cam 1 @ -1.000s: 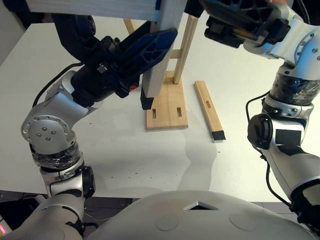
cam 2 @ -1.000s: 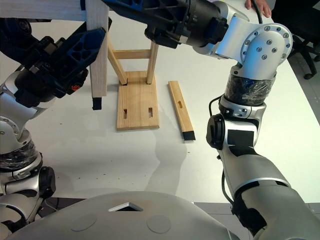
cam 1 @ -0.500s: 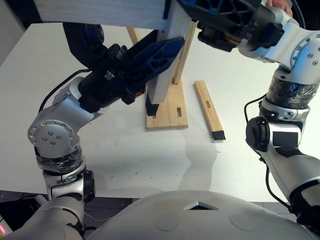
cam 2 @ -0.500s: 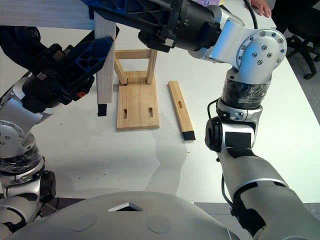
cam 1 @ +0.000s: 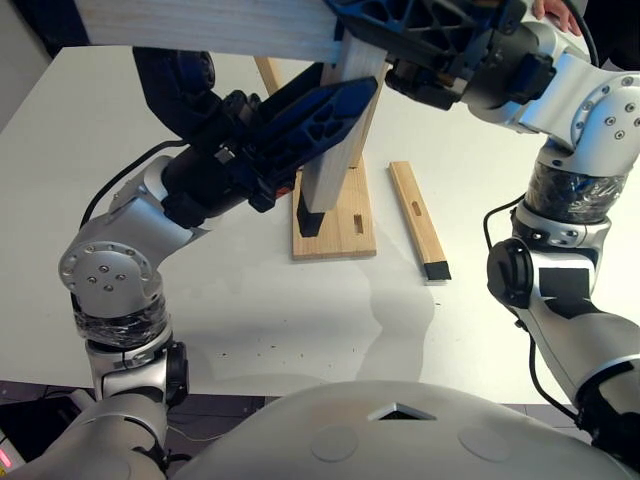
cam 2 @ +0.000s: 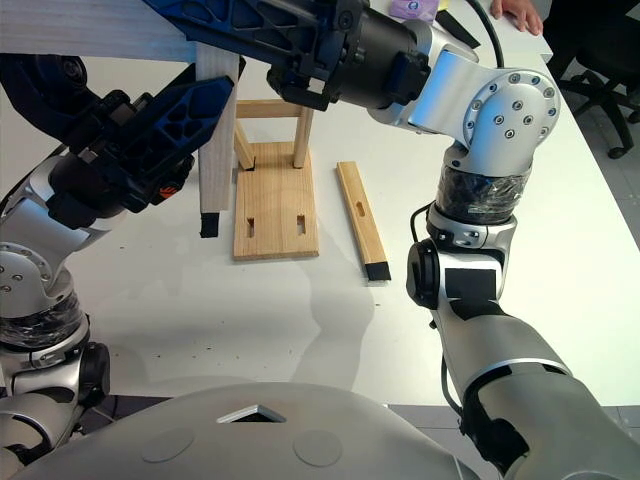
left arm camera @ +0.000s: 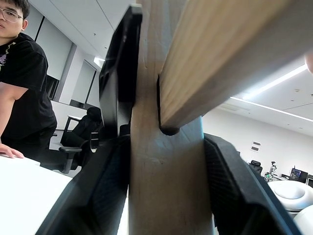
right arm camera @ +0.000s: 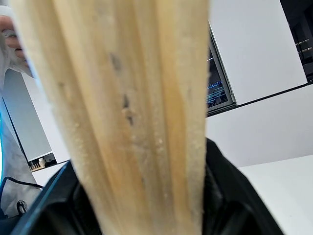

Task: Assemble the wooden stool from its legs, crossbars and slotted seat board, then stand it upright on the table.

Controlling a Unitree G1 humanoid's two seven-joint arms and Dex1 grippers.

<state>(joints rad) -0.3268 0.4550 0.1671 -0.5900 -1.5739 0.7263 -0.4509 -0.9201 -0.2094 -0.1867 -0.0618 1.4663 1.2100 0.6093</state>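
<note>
I have the left tool (cam 1: 340, 105) and right tool (cam 2: 250, 30) both clamped on the leg-and-crossbar frame (cam 1: 325, 185), raised near the slotted seat board's (cam 1: 335, 240) left side; a loose leg (cam 1: 420, 215) lies to its right

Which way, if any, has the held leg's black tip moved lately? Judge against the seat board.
Yes. The black tip has shifted right and lower, nearer the seat board.

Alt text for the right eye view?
The left gripper and right gripper hold a leg-and-crossbar frame aloft, one leg hanging near the seat board. The board lies flat on the table with two legs and a crossbar standing in it; a loose leg lies at its right.
</note>
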